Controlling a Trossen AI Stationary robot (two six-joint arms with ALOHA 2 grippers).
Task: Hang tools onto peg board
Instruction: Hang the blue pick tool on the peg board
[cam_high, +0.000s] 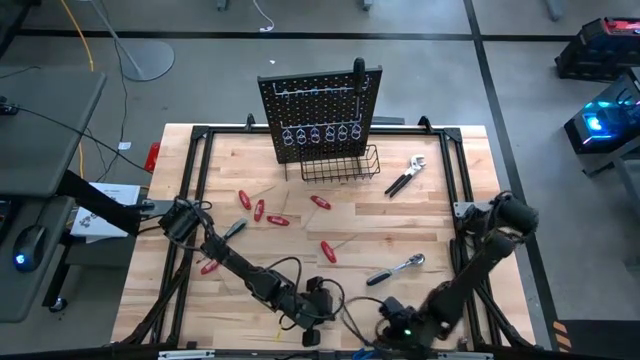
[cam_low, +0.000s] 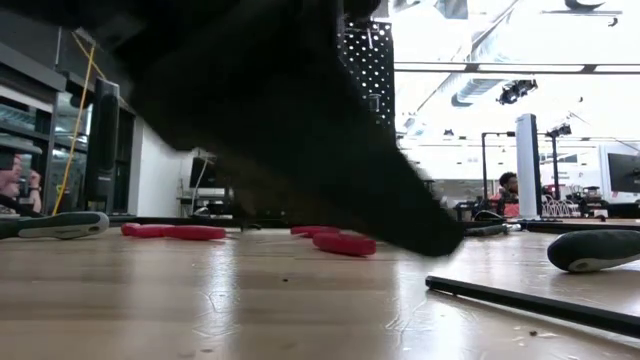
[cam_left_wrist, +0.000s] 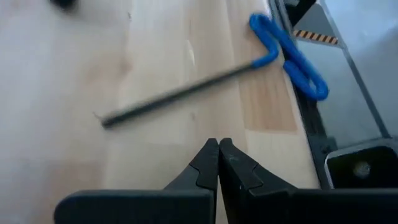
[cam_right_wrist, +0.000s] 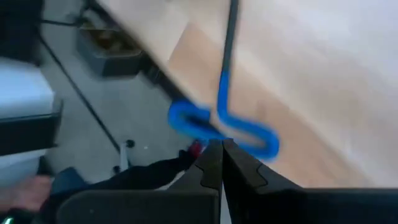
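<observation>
Left gripper (cam_left_wrist: 218, 144): fingertips pressed together, holding nothing; low over the near table edge, just short of the blue T-handle key.
Right gripper (cam_right_wrist: 222, 144): fingers likewise closed and empty; at the near edge too, tips close over the key's blue handle.
Blue T-handle key (cam_left_wrist: 287, 53): flat on the wood at the near edge, dark shaft pointing inward; blurred in both wrist views, its handle just visible in the high view by the right gripper.
Peg board (cam_high: 322, 113): upright at the far side of the table (cam_high: 440, 225), wire basket (cam_high: 340, 164) at its foot; hooks too small to tell apart.
Red-handled screwdrivers (cam_high: 268, 212): scattered mid-table, well apart from the board.
Chrome ratchet (cam_high: 396, 268): lying right of centre.
Silver wrench (cam_high: 407, 175): just beside the basket, to its right.
Low view: largely blocked by a dark arm (cam_low: 290, 120); only a strip of board visible, tools cut off at both edges.
</observation>
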